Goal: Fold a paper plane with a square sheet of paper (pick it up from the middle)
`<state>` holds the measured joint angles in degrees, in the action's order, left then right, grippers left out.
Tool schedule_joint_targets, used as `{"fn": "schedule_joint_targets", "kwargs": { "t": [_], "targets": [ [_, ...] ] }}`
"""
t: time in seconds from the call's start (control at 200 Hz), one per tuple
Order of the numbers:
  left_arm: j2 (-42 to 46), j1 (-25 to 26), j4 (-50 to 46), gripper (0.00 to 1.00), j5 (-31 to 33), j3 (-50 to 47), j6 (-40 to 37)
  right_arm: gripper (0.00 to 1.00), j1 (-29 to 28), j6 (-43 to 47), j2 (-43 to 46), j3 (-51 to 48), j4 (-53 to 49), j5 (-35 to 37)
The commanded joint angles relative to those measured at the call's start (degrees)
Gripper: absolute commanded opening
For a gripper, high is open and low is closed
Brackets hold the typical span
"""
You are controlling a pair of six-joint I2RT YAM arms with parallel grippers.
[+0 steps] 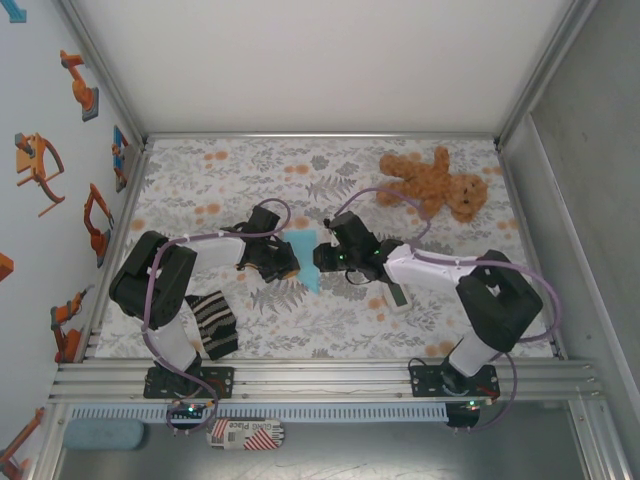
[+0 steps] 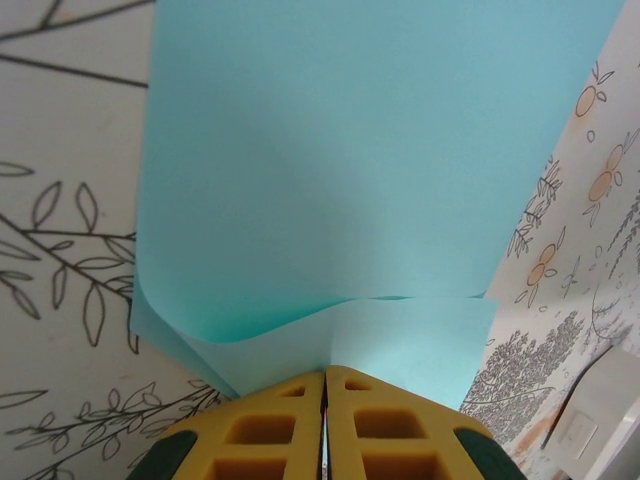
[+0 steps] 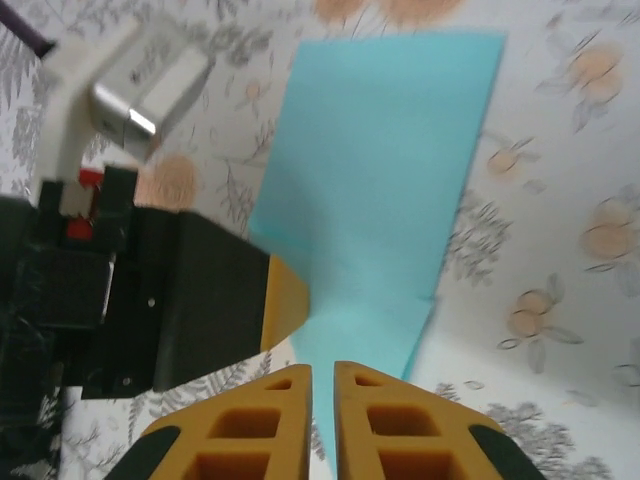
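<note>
- Top external: the square sheet of paper [image 1: 308,272] is being held by the left gripper [image 1: 288,258] only, with the right gripper [image 1: 326,258] empty above it, one hand at either side of it and the teddy bear [image 1: 435,185] well apart from both.
- Left wrist: the left jaws are being pressed flat together on the near edge of the sheet. Two layers are curling apart just ahead of the fingertips, so the paper is being gripped as a loose fold, not a sharp crease.
- Right wrist: the right jaws are being seen almost together, with the sheet's narrow corner running down beneath them. That corner is not being gripped, as the jaws are well above the paper.
- Risk: so little is being held at the right hand that any pull away from it is likely to slip the corner free, and the sheet would be left hanging from the left hand.
- Risk: if both hands were clamped on it, the thin paper would be put under tension by a move apart, and a tear at either pinch is being judged possible.
- Risk: the layers ahead of the left jaws are not being lined up edge to edge, so a crease pressed now is likely to be set skewed.
- Risk: the hands are being worked very close together, so a finger clash is possible if either is turned inward.
</note>
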<state>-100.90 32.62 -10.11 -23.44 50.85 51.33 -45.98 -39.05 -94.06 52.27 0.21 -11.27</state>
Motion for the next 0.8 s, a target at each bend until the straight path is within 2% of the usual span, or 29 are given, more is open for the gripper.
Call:
{"fn": "schedule_joint_targets", "kwargs": {
  "t": [0.0, 0.115, 0.356, 0.796],
  "targets": [
    [-2.39, 0.07, -1.30, 0.08, 5.45, -2.22, 1.10, 0.09, 0.01, -0.22, -3.07, 2.05, 0.26, -8.90],
    [-2.46, 0.12, -1.05, 0.08, 5.21, -2.51, 1.07, 0.06, -0.14, -0.66, -6.17, 3.68, 0.80, -12.43],
    [-2.56, 0.07, -0.96, 0.08, 4.61, -2.51, 0.60, 0.01, -0.17, -1.38, -10.77, 5.57, 1.48, -14.19],
    [-2.31, 0.07, -1.05, 0.08, 4.06, -2.74, 0.27, 0.00, -0.14, 0.43, -14.70, 8.07, -2.82, -14.66]
  ]
}}
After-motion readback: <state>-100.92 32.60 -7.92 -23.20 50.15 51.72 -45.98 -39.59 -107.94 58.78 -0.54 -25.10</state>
